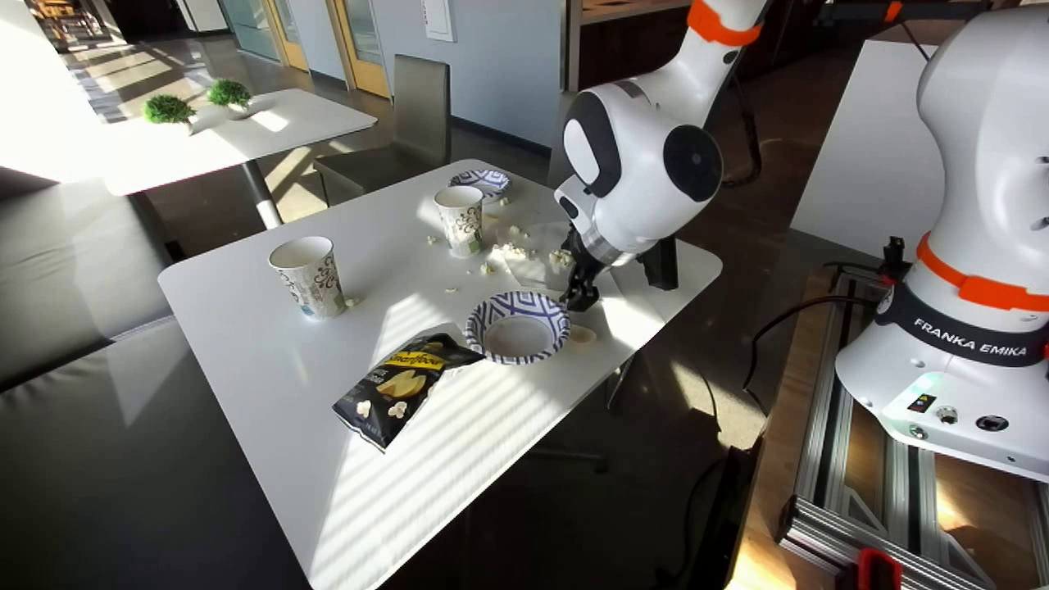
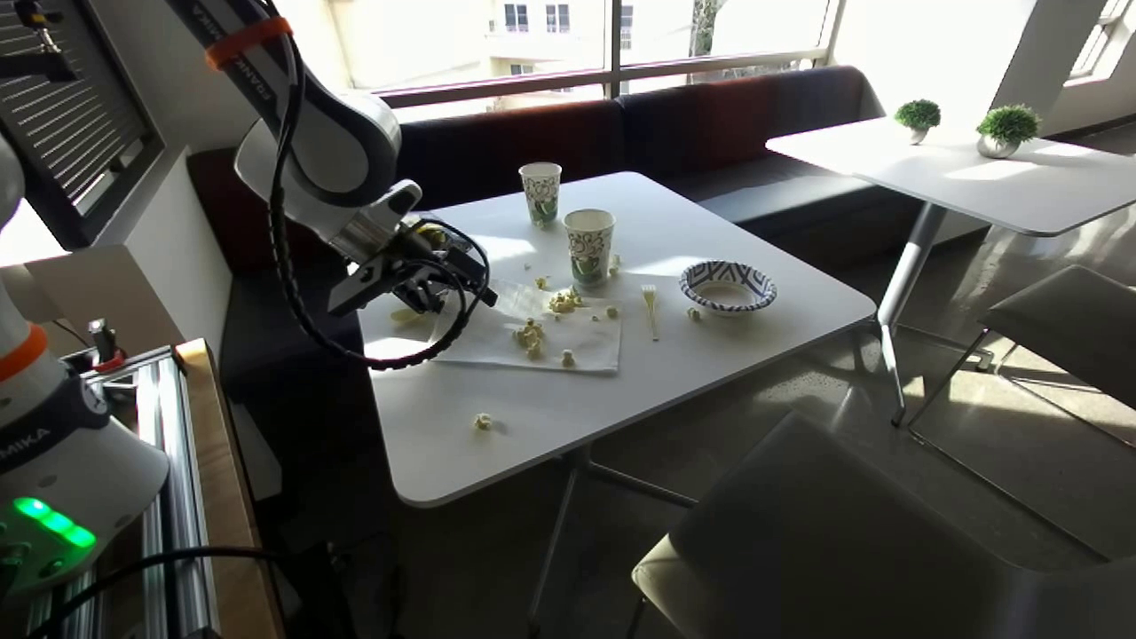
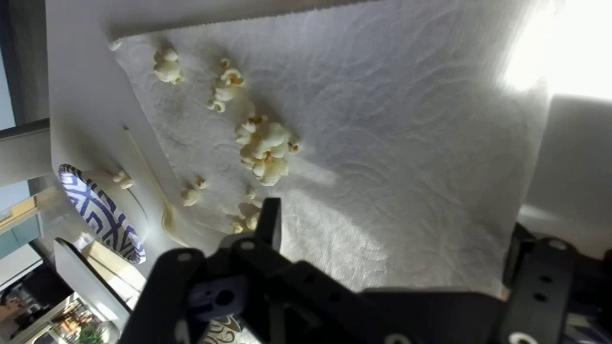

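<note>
Above a sunlit table [image 1: 246, 352], the gripper [image 3: 396, 241] is hovering by a napkin [image 3: 406, 119] bearing popcorn [image 3: 265, 153], jaws standing wide apart, a patterned bowl [image 1: 519, 306] sitting close by; clearing its rim is likely demanding steady handling

Below the end effector [image 3: 396, 234], a white paper napkin [image 3: 406, 143] embossed with swirls lies spread on the table [image 2: 550, 404]. Pale, brown-flecked popcorn [image 3: 265, 153] rests mostly on one half of it, some pieces clustered, others scattered singly; a few lie beyond its edge.

The table [image 1: 401, 279] (sun-striped) bears bowls [image 1: 518, 336], cups [image 1: 310, 283], a napkin [image 3: 406, 157].
</note>
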`<state>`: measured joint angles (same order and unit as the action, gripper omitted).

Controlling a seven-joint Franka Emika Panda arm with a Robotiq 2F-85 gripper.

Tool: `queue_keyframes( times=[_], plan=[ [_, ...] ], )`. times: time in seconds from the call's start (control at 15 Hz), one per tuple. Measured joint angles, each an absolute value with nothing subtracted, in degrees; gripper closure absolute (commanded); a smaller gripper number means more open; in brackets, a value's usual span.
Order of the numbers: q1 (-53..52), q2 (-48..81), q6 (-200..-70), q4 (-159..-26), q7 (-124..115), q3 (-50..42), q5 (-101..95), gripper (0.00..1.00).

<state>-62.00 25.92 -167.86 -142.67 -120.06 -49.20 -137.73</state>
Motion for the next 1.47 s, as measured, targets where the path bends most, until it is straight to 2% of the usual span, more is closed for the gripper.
queue_keyframes(
  times=[0.13, 0.2, 0.27, 0.33, 0.4, 0.8, 1.0, 1.13, 1.33, 1.4, 1.47],
  plan=[
    [-60.28, 25.5, -167.84, -142.52, -121.65, -47.84, -139.68, 0.04],
    [-59.62, 25.28, -167.84, -142.48, -122.21, -47.33, -140.39, 0.21],
    [-59.05, 25.06, -167.84, -142.46, -122.62, -46.87, -141.03, 0.28],
    [-58.55, 24.87, -167.84, -142.46, -122.84, -46.49, -141.43, 0.3],
    [-58.17, 24.69, -167.84, -142.45, -122.93, -46.19, -141.8, 0.37],
    [-56.87, 23.73, -167.86, -142.48, -123.08, -45.07, -143.25, 0.85],
    [-53.05, 22.1, -167.76, -142.55, -120.04, -41.41, -142.08, 0.97],
    [-52.47, 21.33, -168.67, -142.56, -120.16, -41.38, -143.12, 1.0],
    [-49.96, 19.66, -170.23, -142.55, -118.06, -38.92, -142.09, 0.89],
    [-47.89, 18.66, -171.0, -142.51, -117.05, -36.85, -142.13, 0.9],
    [-47.29, 17.94, -172.39, -142.4, -117.61, -36.34, -143.31, 0.96]
  ],
)
